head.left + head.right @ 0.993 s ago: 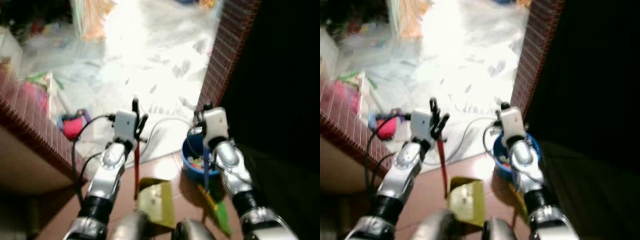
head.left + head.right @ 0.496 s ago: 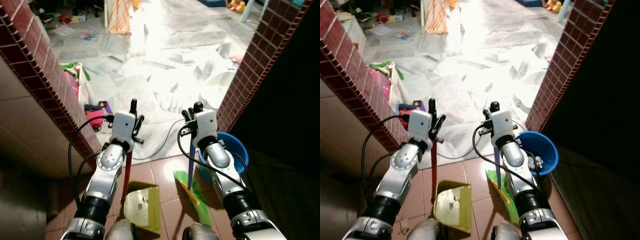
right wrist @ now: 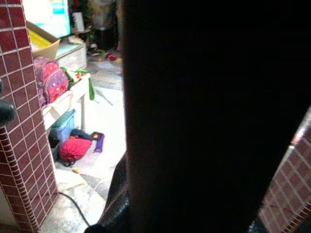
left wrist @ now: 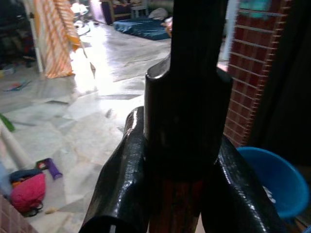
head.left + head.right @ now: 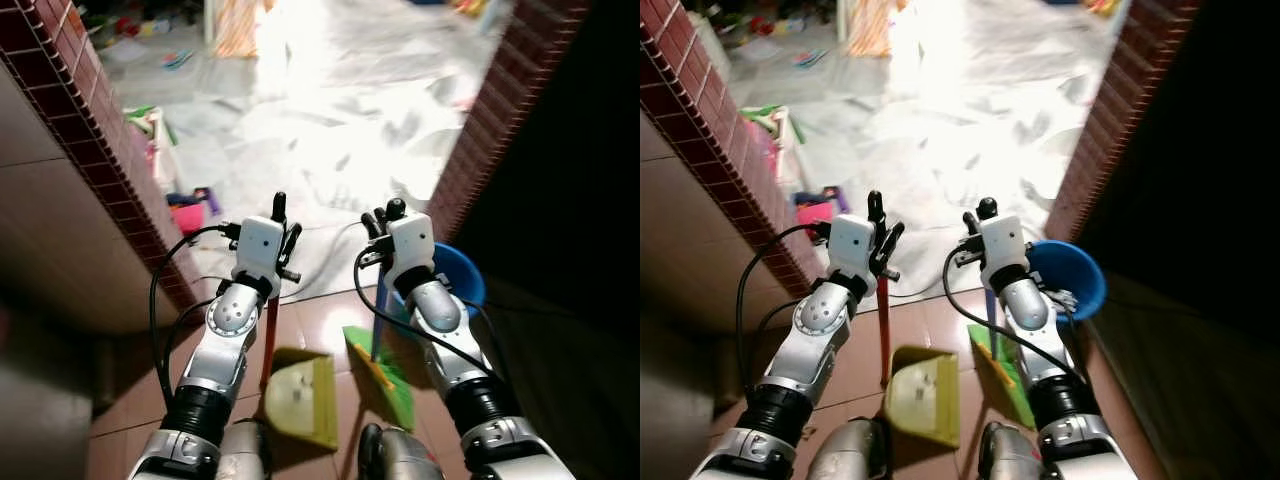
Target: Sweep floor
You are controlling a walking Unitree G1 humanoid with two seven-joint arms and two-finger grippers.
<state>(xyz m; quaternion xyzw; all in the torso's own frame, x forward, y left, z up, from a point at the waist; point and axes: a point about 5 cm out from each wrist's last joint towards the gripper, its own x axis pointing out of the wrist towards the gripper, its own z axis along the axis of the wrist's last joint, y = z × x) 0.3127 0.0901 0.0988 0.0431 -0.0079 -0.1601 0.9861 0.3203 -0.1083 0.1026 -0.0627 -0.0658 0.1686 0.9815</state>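
You are looking down at a reddish-brown tiled floor (image 5: 315,325) in a narrow passage, which gives way farther off to a bright, glaring marble floor (image 5: 330,120). A red brick-tiled wall (image 5: 95,150) runs along the left, and a second red brick-tiled pillar (image 5: 495,110) stands on the right with deep shadow beyond it.

Your left end effector (image 5: 281,228) is raised in front of the robot, its black fingers (image 4: 124,174) closed around the red handle (image 5: 270,340) of the dustpan (image 5: 298,398). The left wrist view shows the fingers pressed on either side of that handle. The yellow-green dustpan rests on the near tiles, just left of the broom head.

Your right end effector (image 5: 380,218) is also raised, to the right of the left one. It grips the blue broom handle (image 5: 380,315), which drops to the green broom head (image 5: 382,378) on the tiles. In the right wrist view the handle is a dark mass close to the lens, so you cannot read the finger contact there.

A blue bucket (image 5: 455,282) sits on the floor just right of the broom handle, against the foot of the right pillar, partly behind the right arm.

Farther off on the left, a pink bag (image 5: 187,215) lies by the base of the left wall, with a purple item (image 4: 51,168) beside it. An orange striped cloth (image 5: 235,25) hangs at the far end of the marble floor. A black cable (image 5: 320,275) trails across the floor edge between the arms.
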